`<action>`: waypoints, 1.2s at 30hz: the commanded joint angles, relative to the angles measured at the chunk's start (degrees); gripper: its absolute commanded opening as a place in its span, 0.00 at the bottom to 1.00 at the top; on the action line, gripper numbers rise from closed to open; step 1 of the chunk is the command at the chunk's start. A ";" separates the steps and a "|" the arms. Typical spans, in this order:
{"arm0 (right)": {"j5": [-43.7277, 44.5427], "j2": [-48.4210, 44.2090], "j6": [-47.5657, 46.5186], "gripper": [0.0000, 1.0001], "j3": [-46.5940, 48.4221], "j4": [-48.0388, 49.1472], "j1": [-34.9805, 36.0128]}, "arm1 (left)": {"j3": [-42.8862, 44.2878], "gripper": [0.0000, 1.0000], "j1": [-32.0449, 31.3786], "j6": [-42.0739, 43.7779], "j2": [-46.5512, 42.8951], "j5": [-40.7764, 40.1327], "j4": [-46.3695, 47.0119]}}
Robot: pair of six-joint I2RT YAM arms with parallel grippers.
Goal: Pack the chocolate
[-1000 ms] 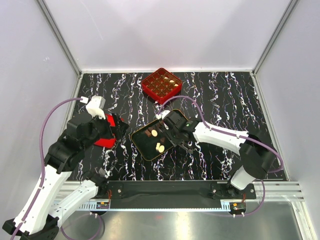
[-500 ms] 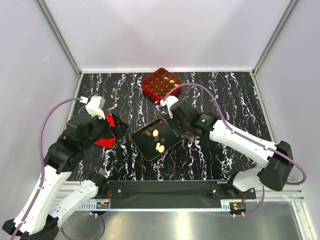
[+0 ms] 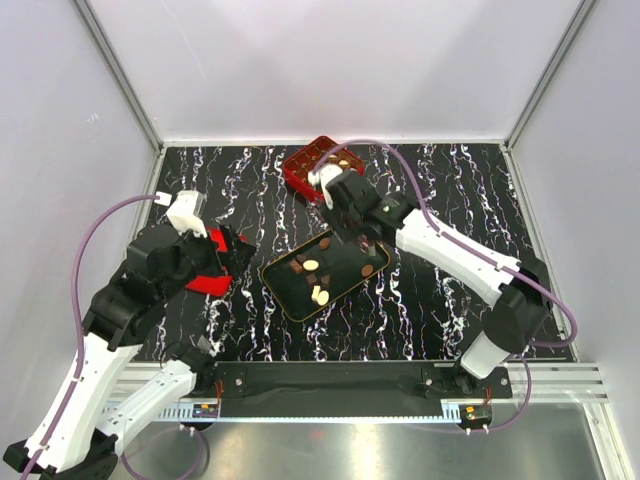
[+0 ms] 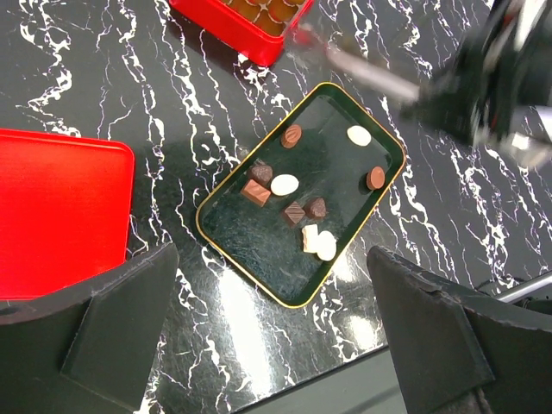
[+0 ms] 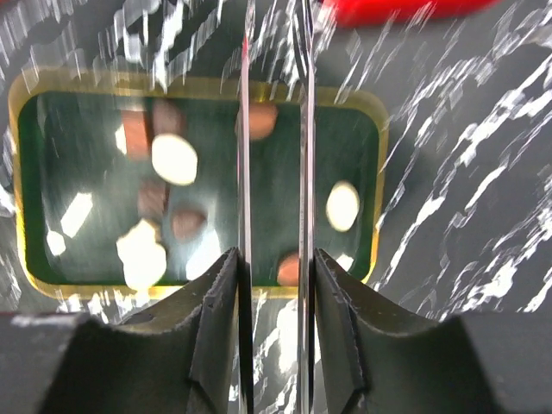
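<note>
From above, the left gripper is hanging over a red lid on the left of the black table. The right gripper is reaching in between the red box and the black tray. The chocolate is lying in the tray, some bits brown and some white.

From the left wrist, the left fingers are standing wide apart and holding nothing. Far below them the tray is showing about ten chocolate pieces. The right gripper is looking blurry here, and its thin fingers are pointing at a corner of the red box.

From the right wrist, everything is looking smeared. The two thin fingers are standing a little apart and running off the top, so I cannot tell if they are pinching anything. Under them the chocolate is lying in the tray.
</note>
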 commanded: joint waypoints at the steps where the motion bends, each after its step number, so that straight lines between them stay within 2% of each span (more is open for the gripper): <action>1: -2.34 -7.44 0.81 0.44 -8.95 -0.10 3.74 | 1.77 0.99 0.22 0.95 -0.49 -0.20 1.50; 7: -4.01 -12.73 2.93 0.48 -18.47 3.41 6.74 | 0.80 0.99 0.22 0.43 -0.66 0.16 2.28; 13: -2.34 -12.83 1.52 0.53 -21.47 6.84 8.50 | -0.16 0.99 0.22 -0.72 -0.84 0.68 2.46; 21: -2.52 -9.84 -4.54 0.55 -22.88 8.60 8.50 | 0.45 0.99 0.22 -0.98 -0.75 0.51 1.85; 36: -5.24 -4.05 -3.93 0.56 -23.67 11.07 8.59 | -0.25 0.99 0.22 -0.81 -0.05 0.51 2.81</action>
